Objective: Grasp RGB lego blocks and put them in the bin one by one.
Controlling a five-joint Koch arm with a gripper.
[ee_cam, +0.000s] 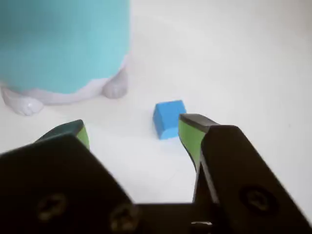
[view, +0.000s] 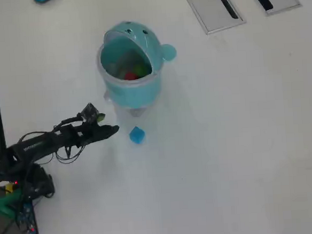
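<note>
Blue block (ee_cam: 168, 118) on the table (view: 227, 144), just in front of the lid-up bin (view: 130, 65) that already holds red and green pieces; hand (ee_cam: 132, 137) spread open and empty, block just beside one fingertip, seemingly lined up for the last grasp.

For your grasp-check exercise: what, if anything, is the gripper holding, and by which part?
Nothing. The gripper is open and empty; the blue lego block lies on the table ahead, unheld.

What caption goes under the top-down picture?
Robot hand open beside a blue block, with the teal bin just behind.
</note>
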